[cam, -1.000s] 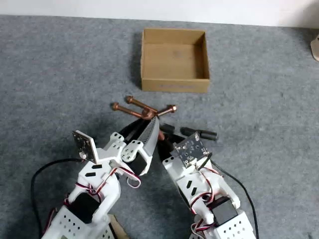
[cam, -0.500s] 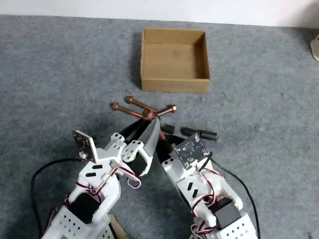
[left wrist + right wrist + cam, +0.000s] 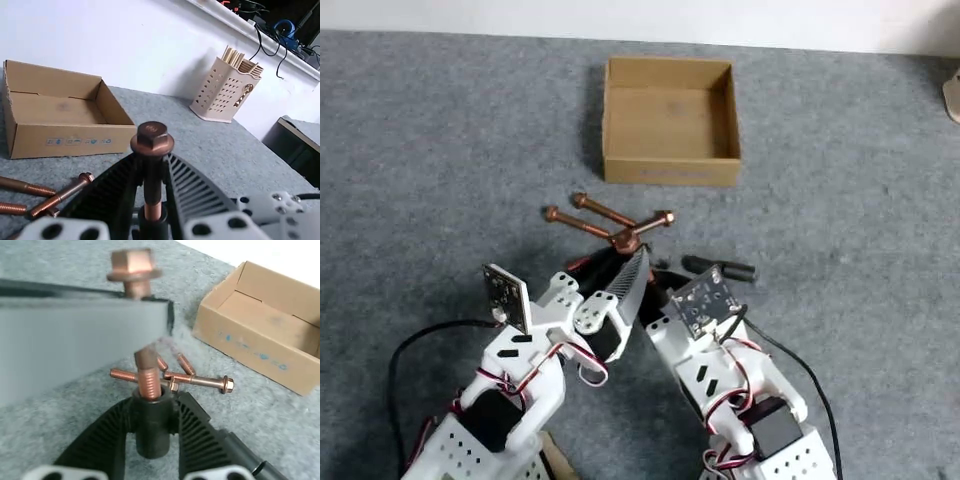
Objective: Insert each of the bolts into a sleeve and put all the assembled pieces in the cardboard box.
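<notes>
Bolt (image 3: 151,142) clamped in left hand (image 3: 151,170) seems barely started in black sleeve (image 3: 149,435) clamped by right hand (image 3: 151,406); keep axes collinear, push straight down slowly.

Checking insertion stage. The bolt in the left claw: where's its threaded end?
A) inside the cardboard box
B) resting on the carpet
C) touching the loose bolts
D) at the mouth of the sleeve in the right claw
D: in the right wrist view the bolt, clamped by the left claw, has its threaded end meeting the top of the black sleeve gripped in the right claw.
</notes>
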Available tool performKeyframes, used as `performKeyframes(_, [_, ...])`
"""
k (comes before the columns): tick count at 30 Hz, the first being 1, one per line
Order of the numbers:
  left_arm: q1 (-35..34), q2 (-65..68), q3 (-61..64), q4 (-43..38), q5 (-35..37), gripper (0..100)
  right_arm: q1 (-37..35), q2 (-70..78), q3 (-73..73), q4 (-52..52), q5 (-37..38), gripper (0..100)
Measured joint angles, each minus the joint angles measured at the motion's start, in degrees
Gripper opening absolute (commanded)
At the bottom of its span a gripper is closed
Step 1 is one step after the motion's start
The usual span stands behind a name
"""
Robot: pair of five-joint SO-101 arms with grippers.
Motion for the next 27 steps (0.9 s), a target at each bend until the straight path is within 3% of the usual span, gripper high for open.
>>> performKeyframes(15, [7.4,-1.0,0.1,7.9,-1.8,1,3.2,0.2,0.2,0.3,0.1,0.5])
performKeyframes(27, [4.5,-1.0,0.0,5.9,-2.0,1,2.5,0.2,-1.1,2.4,0.1,0.5])
